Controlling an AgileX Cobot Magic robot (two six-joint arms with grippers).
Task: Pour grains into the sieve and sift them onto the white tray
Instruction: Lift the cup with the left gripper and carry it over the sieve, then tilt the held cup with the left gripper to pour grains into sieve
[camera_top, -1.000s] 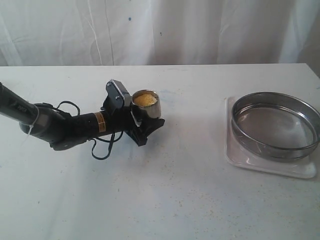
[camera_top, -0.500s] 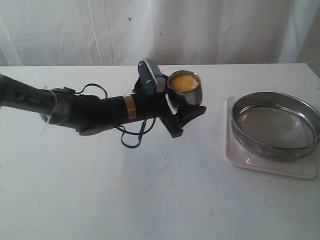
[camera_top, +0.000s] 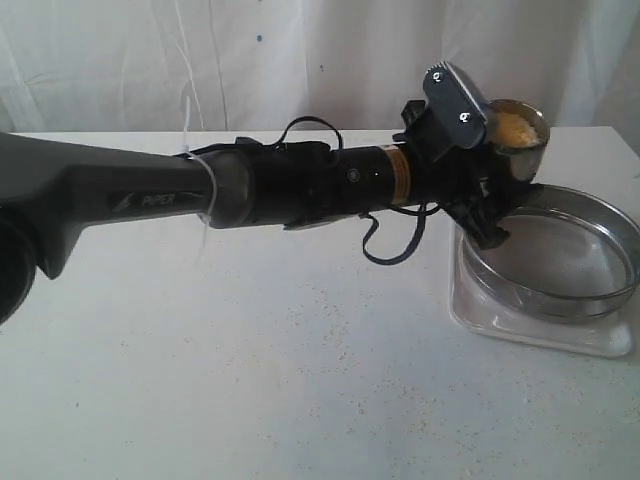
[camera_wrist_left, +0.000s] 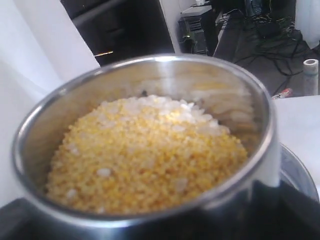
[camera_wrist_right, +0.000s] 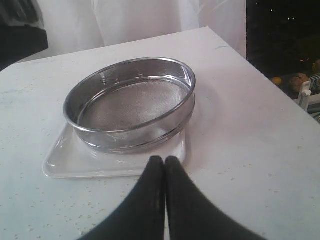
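A small steel cup (camera_top: 527, 150) filled with golden-yellow grains (camera_top: 512, 125) hangs in the air, upright, with my left gripper (camera_top: 497, 175) shut on it. It is above the left rim of the sieve (camera_top: 560, 250), a wide steel ring with grey mesh that rests on the white tray (camera_top: 530, 335) at the table's right. In the left wrist view the grains (camera_wrist_left: 145, 150) fill the cup (camera_wrist_left: 200, 80), and dark fingers (camera_wrist_left: 290, 205) show below its rim. My right gripper (camera_wrist_right: 164, 160) is shut and holds nothing, just in front of the tray (camera_wrist_right: 75, 160) and the sieve (camera_wrist_right: 132, 102).
Stray grains speckle the white table (camera_top: 300, 380). A black cable (camera_top: 395, 240) loops under the left arm, which stretches across the table from the left. A white curtain (camera_top: 300, 60) hangs behind the far edge. The table's right edge lies close to the tray.
The left arm has lifted the cup from the table's left-middle and carried it up and rightward to the sieve's left rim. Sieve and tray have not moved.
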